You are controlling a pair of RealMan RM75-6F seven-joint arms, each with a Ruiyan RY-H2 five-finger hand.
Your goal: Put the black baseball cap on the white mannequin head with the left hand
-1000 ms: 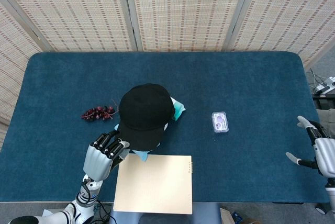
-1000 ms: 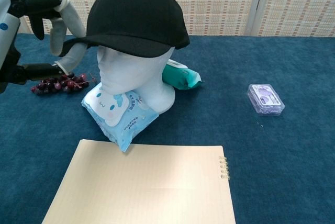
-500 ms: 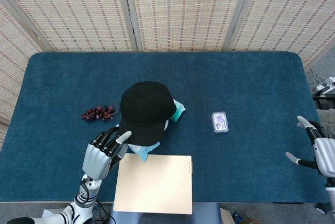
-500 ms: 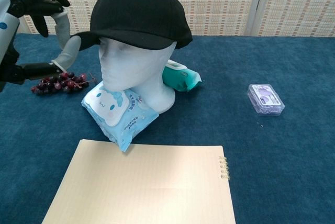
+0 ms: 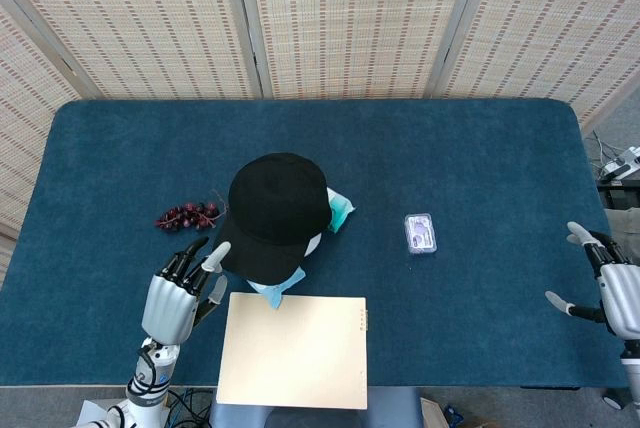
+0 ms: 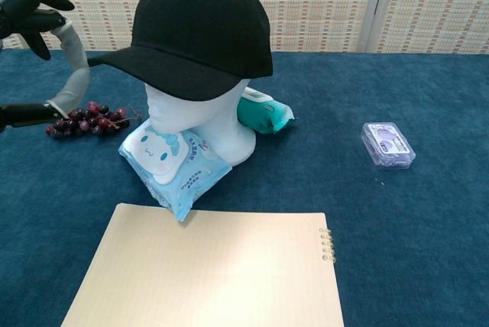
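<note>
Left fingers (image 6: 65,33): spread and curved, holding nothing; in the chest view the tips sit just beside the brim, and I cannot tell whether one brushes it.
Left hand (image 5: 172,298): open, near the table's front-left, beside the cap rather than on it.
Cap (image 6: 200,33): black, seated on the head, brim pointing toward the left hand and dipping low over the face.
Head (image 6: 200,122): white, upright, standing among a blue wipes packet (image 6: 173,160) and a teal pouch (image 6: 263,111).
Step in hand: judged as letting go and clearing off, since the cap already rests in place.
Doing it well: draw the fingers away sideways and outward, flat and wide, so none hooks the brim's edge.
Risk: a snagged brim could twist the cap or tip the head, which stands on the table beside soft packets.
Nearby: grapes (image 6: 82,121) lie under the hand's path; the notebook (image 6: 208,273) lies in front.
Right hand (image 5: 612,283): fingers apart, empty, far at the table's right edge.
</note>
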